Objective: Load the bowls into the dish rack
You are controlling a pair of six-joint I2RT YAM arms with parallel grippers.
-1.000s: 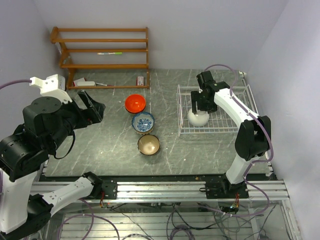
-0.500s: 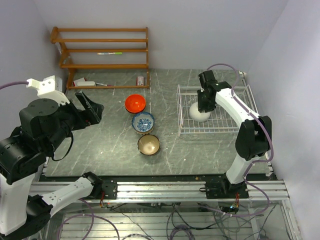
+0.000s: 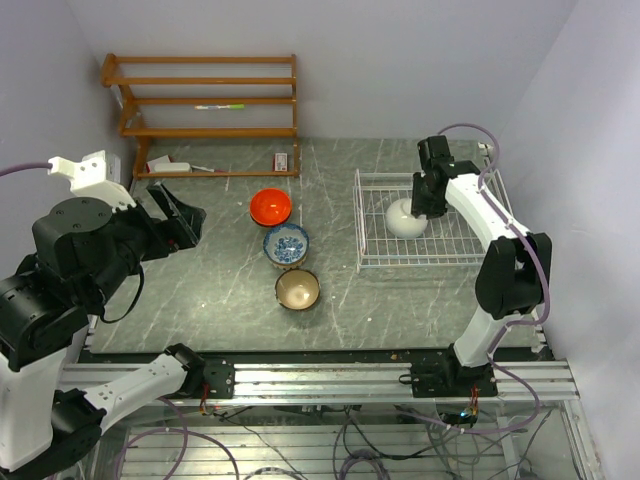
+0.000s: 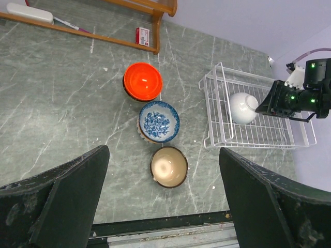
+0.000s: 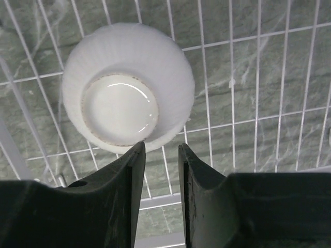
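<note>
White ribbed bowl (image 5: pixel 128 88) foot-up in dish rack (image 3: pixel 462 243) | ribs: right wrist only

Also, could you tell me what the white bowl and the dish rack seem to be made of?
White bowl: likely glazed ceramic, ribbed sides, glossy highlight on its base. Dish rack: thin grid wires, apparently white-coated metal.

At the middle of the table (image 3: pixel 200 290), three bowls (image 3: pixel 287 244) in a line, back to front. Right of them, the dish rack (image 3: pixel 450 240), with one bowl (image 3: pixel 403 218) inside its left half. Behind, far left, a shelf unit (image 3: pixel 205 100).
</note>
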